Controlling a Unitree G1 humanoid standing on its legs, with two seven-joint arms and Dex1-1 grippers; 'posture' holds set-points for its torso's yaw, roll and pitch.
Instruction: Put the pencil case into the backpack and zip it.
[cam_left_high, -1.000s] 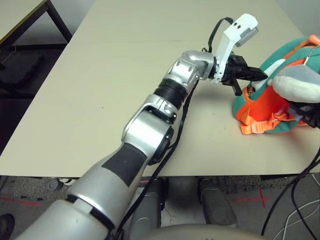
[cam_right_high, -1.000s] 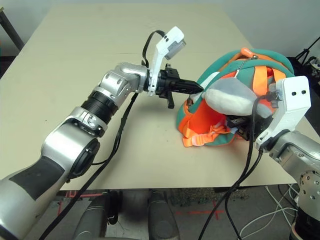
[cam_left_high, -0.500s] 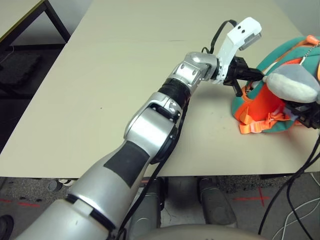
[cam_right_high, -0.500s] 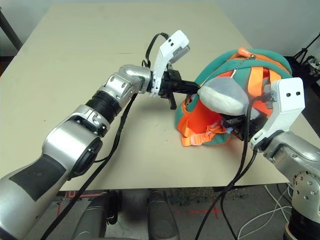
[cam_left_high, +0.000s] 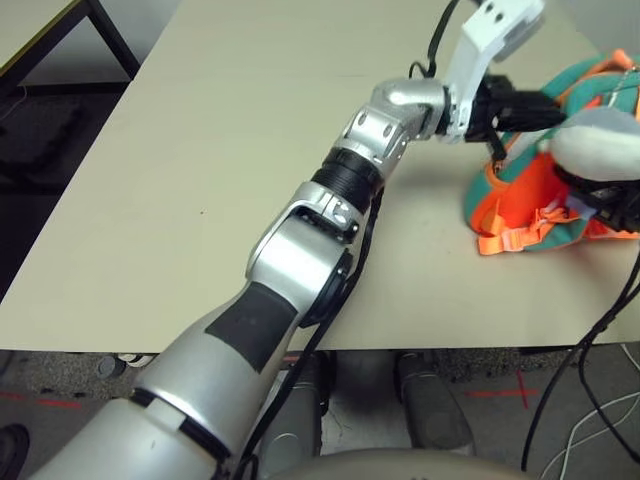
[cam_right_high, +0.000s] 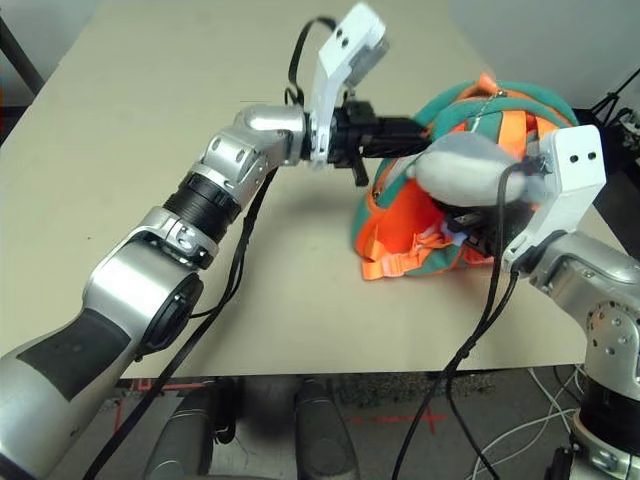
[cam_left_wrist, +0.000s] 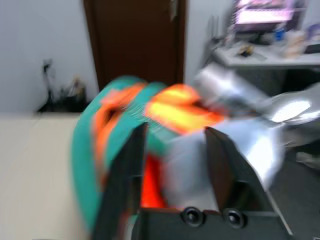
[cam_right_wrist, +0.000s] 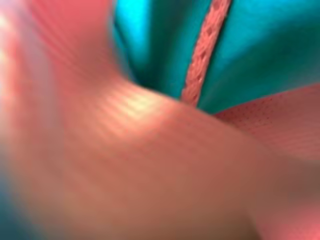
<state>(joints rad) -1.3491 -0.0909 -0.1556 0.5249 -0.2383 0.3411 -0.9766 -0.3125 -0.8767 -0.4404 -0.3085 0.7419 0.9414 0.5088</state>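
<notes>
Backpack sits on the desk at about 3 o'clock in the head views, near the desk's right edge, teal shell with orange panels and orange straps spilling toward the front edge. Pencil case not visible in any view; can't tell where it is.

Grey-blue plush charm lies on top of the backpack, toward its front.

Left gripper comes in from 9 o'clock, arm stretched across the desk, fingertips at the backpack's upper left edge at the teal/orange seam. Left wrist view: its fingers are spread apart with backpack fabric and the charm showing in the gap between them, nothing clamped. Contact with the fabric: can't tell, view is blurred.

Right gripper: arm comes in from 4 o'clock, white wrist bracket just right of the charm, fingers hidden behind charm and backpack. Right wrist view shows only close-up orange fabric and teal fabric, pressed right up to the camera. Open or closed: cannot tell.
</notes>
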